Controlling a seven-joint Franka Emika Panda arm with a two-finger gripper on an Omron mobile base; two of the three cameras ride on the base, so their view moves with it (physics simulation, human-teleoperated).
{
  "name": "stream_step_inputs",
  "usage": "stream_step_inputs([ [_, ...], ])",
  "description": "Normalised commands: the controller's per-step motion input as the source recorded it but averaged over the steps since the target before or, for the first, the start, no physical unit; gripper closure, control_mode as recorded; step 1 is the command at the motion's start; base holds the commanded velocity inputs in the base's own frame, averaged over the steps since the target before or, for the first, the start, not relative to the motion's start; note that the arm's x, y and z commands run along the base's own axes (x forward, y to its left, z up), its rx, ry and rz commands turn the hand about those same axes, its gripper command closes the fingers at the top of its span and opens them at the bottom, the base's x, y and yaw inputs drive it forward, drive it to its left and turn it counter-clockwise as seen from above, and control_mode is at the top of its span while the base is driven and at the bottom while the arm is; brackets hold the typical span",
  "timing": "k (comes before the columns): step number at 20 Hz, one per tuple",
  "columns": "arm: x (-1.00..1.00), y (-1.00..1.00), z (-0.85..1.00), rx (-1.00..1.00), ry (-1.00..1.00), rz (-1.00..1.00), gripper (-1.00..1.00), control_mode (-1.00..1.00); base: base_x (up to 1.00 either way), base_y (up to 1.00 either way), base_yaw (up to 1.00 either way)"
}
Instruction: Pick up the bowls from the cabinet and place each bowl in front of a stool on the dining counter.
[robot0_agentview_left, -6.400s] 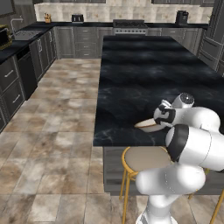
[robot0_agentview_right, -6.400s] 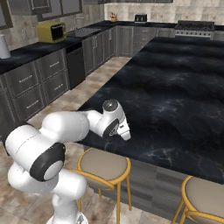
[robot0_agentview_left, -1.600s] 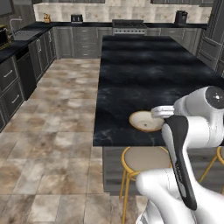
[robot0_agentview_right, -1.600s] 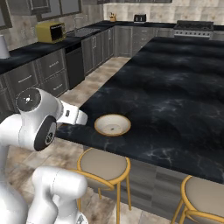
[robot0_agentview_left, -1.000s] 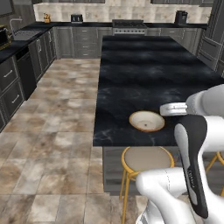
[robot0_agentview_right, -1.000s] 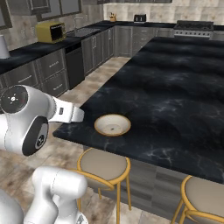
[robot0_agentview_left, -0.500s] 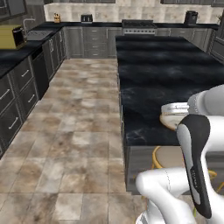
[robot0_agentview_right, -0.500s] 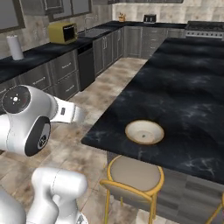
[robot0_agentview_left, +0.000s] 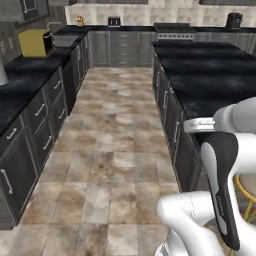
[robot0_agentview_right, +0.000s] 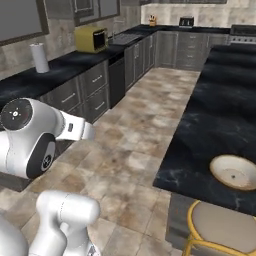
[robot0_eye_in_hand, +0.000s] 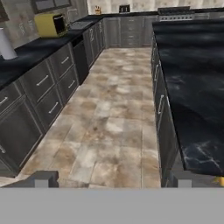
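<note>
Base moved left; shallow bowl (robot0_agentview_right: 236, 172) upright on dining counter (robot0_agentview_right: 215, 125); gripper (robot0_eye_in_hand: 113, 179) spread, empty.

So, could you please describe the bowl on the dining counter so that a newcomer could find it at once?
Start from the long black marble dining counter on the right of the kitchen aisle. At its near end, close to the edge and just behind a tan-seated stool with a gold rim, sits the shallow cream bowl. Its gold-orange rim stands out against the dark slab.

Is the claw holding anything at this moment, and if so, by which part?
Nothing is held. The claw is open and empty, and the shallow bowl sits on the dining counter.
</note>
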Motion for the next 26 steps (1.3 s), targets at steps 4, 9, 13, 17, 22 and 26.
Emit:
stream_step_inputs([
  [4, 0.00, 0.00, 0.00, 0.00, 0.00, 0.00, -1.00, 1.00, 0.96, 0.98, -0.05],
  [9, 0.00, 0.00, 0.00, 0.00, 0.00, 0.00, -1.00, 1.00, 1.00, 0.26, -0.02],
  [13, 0.00, 0.00, 0.00, 0.00, 0.00, 0.00, -1.00, 1.00, 1.00, -0.04, -0.10],
  [17, 0.00, 0.00, 0.00, 0.00, 0.00, 0.00, -1.00, 1.00, 1.00, -0.05, -0.16],
  [22, 0.00, 0.00, 0.00, 0.00, 0.00, 0.00, -1.00, 1.00, 1.00, 0.00, -0.14],
  [26, 0.00, 0.00, 0.00, 0.00, 0.00, 0.00, -1.00, 1.00, 1.00, 0.00, -0.06],
])
